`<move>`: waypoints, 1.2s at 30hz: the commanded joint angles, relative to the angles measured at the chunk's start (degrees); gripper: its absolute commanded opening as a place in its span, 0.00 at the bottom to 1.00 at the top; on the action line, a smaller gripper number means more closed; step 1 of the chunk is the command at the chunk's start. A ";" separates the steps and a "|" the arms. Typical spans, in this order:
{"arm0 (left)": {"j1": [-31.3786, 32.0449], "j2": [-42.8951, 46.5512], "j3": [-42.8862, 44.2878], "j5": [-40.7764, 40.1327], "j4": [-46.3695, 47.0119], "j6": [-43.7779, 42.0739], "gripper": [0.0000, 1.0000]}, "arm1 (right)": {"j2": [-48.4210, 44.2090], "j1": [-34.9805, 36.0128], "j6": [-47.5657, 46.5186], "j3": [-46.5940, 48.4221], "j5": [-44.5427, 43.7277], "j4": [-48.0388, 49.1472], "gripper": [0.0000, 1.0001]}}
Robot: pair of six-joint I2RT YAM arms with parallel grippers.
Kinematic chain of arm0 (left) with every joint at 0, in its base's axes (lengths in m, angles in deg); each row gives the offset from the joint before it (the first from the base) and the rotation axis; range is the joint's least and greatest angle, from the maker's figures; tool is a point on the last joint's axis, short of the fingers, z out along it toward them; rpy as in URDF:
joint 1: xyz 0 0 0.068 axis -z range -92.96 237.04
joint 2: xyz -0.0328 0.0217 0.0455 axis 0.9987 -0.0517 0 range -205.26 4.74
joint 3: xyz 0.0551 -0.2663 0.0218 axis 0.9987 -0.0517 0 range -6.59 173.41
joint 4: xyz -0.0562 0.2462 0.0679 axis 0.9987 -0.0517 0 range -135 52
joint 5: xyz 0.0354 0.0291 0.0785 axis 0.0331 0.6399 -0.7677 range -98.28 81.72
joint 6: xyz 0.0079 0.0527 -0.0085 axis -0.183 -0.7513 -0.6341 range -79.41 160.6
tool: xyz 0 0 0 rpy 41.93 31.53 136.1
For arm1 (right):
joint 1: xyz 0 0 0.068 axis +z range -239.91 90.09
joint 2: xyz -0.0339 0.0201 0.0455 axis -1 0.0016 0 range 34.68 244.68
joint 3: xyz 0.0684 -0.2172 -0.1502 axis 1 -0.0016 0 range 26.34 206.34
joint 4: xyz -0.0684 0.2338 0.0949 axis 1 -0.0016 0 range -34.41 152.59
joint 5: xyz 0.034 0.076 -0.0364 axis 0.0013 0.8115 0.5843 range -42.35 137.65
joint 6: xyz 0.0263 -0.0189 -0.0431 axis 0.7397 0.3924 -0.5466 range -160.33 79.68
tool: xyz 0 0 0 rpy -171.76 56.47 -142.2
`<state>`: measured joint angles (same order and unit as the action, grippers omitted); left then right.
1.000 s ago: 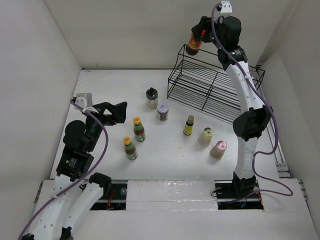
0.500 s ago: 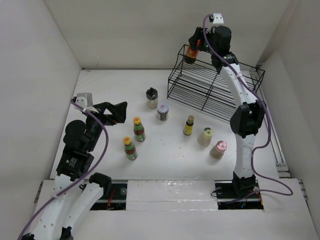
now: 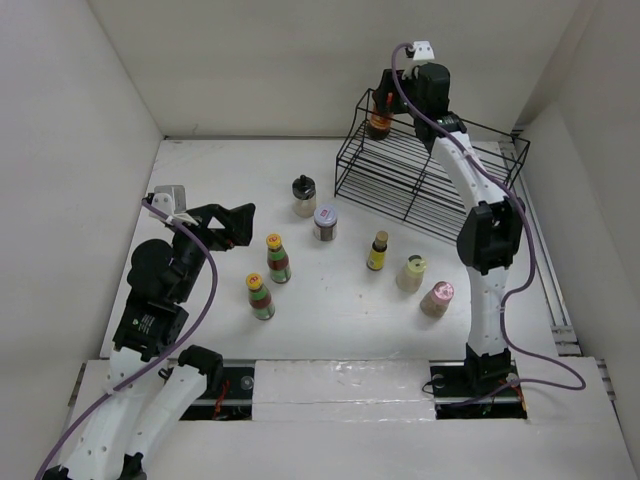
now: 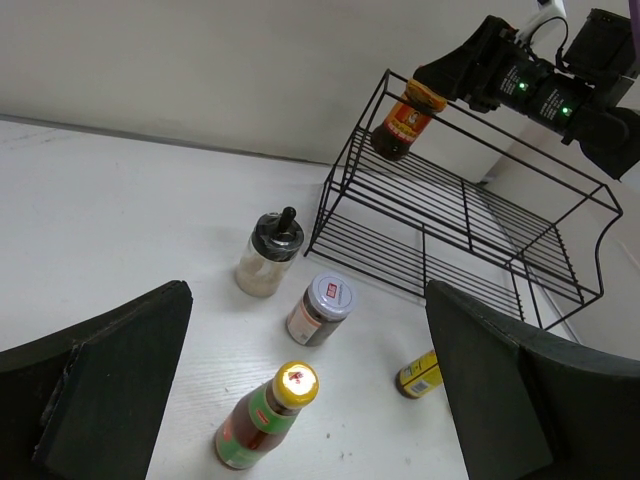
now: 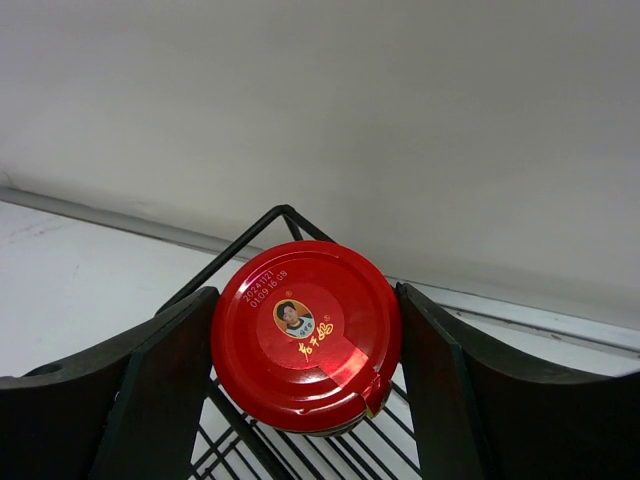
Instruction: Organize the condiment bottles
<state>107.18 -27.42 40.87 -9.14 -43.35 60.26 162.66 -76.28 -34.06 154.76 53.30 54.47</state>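
Right claw (image 5: 306, 372): clamped on the jar (image 5: 305, 335), one dark matte finger on each side of the round, glossy red lid. The lid carries a small portrait sticker and a printed date code. Jar body is dark brown with a label, tilted, held at the far left top corner of the rack (image 3: 432, 176); whether it touches the wire I cannot tell. Rack: thin black wire, two stepped tiers, on the white tabletop (image 3: 200, 180) at the far right. Left claw (image 3: 238, 224): fingers apart, holding nothing, over the tabletop's left side. Standing in front of the rack: clear shaker (image 3: 304, 196) with black cap, pale-lidded jar (image 3: 325, 223), slim yellow bottle (image 3: 377, 251) with dark cap, cream bottle (image 3: 411, 272), pink-capped bottle (image 3: 437, 298). Left of these: a red-green bottle (image 3: 277, 258) with yellow cap and its twin (image 3: 260, 296), near each other, not touching.
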 commanded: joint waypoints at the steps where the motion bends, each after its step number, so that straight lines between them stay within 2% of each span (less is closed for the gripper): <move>1: -0.10 -0.09 -0.09 0.51 3.23 0.38 1.00 | -1.60 0.70 -0.11 0.78 -0.20 8.30 0.62; 9: -0.10 -0.09 -0.09 0.51 3.23 0.38 1.00 | -5.01 1.23 -0.11 1.31 0.32 7.77 0.88; 15: -0.10 -0.09 -0.09 -0.01 3.23 0.38 1.00 | -13.80 1.23 -3.09 -3.77 0.33 7.77 0.89; 17: -0.10 0.52 -0.09 -0.54 2.71 0.99 1.00 | -19.85 2.01 -4.84 -11.32 0.33 7.77 0.77; 18: -0.10 0.52 -0.09 -0.54 2.71 0.99 1.00 | -22.23 3.32 -5.46 -14.92 0.33 8.73 0.66; 19: -0.10 0.52 -0.09 -1.15 2.71 0.99 0.97 | -24.77 4.29 -5.99 -23.13 -0.28 9.69 0.38; 20: -0.10 0.52 -0.09 -1.16 2.71 0.99 0.95 | -29.50 5.35 -6.52 -27.48 -0.29 11.96 0.26; 22: -0.10 0.52 -0.09 -1.77 2.71 0.99 0.90 | -33.05 9.02 -7.32 -37.74 -0.99 13.47 0.14; 24: -0.10 0.52 -0.09 -1.77 2.71 0.99 0.80 | -34.82 11.50 -8.11 -42.18 -0.99 13.48 0.13; 25: -0.10 0.52 -0.09 -1.25 2.71 0.99 0.78 | -34.82 13.77 -8.11 -43.68 0.31 13.48 0.18; 26: -0.10 0.52 -0.09 -1.25 2.71 0.99 0.78 | -34.30 14.75 -8.63 -45.09 0.33 12.87 0.33; 27: -0.10 0.52 -0.09 -1.25 2.71 0.99 0.78 | -32.55 16.33 -8.64 -45.10 1.72 11.73 0.53; 28: -0.10 0.52 -0.09 -1.25 2.71 0.99 0.78 | -31.40 16.34 -9.24 -45.10 2.34 10.85 0.54; 29: -0.10 0.52 -0.09 -1.25 2.71 0.99 0.78 | -30.17 17.74 -9.95 -45.10 2.35 9.97 0.67; 33: -0.10 1.57 -0.09 -1.77 2.19 0.99 0.79 | -25.07 20.73 -12.06 -40.72 2.35 7.07 0.85; 36: -0.10 2.19 -0.09 -2.30 2.18 1.52 0.80 | -20.07 21.96 -13.20 -35.90 0.77 4.61 0.90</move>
<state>107.18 -26.48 40.87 -10.54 -43.41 61.09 141.90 -55.43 -45.08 112.55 54.77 59.95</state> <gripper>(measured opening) 0.798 0.888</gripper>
